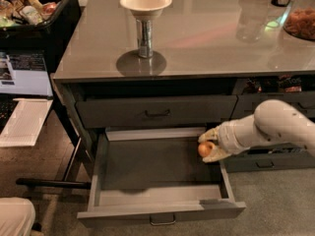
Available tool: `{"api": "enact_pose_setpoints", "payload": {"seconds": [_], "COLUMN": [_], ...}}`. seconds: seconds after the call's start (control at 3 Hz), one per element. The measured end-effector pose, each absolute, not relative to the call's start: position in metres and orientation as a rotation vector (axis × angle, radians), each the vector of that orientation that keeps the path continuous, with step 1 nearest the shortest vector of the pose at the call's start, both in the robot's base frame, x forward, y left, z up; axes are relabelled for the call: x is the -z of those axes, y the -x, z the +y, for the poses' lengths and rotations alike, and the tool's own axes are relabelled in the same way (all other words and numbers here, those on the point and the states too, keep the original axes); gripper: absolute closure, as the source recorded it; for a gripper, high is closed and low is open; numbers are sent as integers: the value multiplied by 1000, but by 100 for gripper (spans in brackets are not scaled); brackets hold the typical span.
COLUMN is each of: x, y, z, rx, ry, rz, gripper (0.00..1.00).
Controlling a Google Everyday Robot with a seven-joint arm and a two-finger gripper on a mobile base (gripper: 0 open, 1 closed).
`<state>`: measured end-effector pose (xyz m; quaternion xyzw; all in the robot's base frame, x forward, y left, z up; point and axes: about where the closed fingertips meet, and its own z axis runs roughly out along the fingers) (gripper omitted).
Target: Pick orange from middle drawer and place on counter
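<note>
step: lift-out | gripper (209, 145) clamped on orange (205, 150), by R wall of open middle drawer (162, 211) | next: raise clear of rim, swing up over counter (206, 43), set down & release

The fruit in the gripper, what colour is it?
Orange, in the camera view; the gripper holds the orange at the right side of the middle drawer.

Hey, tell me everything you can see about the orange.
The orange is small, round, dull-skinned, with a pale highlight on top. It sits between the end effector's two cream fingers, one above, one below, which are shut on it. It is at the right side of the open middle drawer, apparently clear of its floor.
</note>
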<state>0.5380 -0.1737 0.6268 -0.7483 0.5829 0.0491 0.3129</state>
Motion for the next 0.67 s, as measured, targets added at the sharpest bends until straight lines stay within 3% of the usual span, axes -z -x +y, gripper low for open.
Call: {"api": "enact_pose_setpoints", "payload": {"seconds": [0.67], "x": [-788], "y": [-602], "z": [-164], "rx": [90], "ry": [1750], "rz": [1483], "gripper": [100]}}
